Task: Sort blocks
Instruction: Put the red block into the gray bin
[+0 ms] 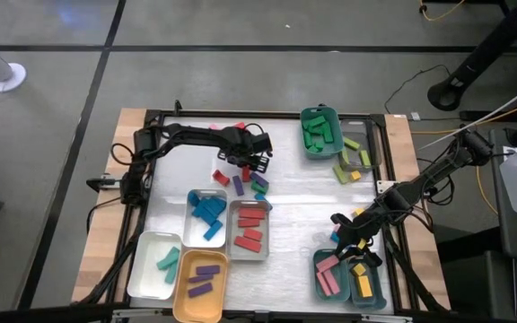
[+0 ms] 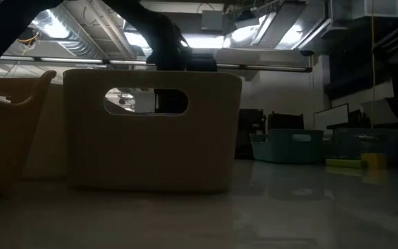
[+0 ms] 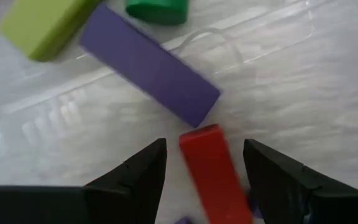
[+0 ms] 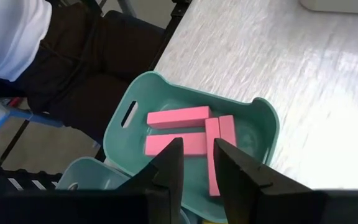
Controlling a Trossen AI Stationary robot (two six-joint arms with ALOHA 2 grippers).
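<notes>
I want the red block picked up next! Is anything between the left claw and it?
No. The left claw is open, and the red block lies on the table right between its fingers. The purple block lies just beyond, not in between.

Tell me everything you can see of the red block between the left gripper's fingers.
The red block is a plain, smooth bar lying flat on the white table, between the open fingers of the left gripper, neither finger visibly touching it. Its far end almost meets the corner of a purple block; contact is unclear.

White tray, orange tray, grey trays and teal trays sit on the table.
</notes>
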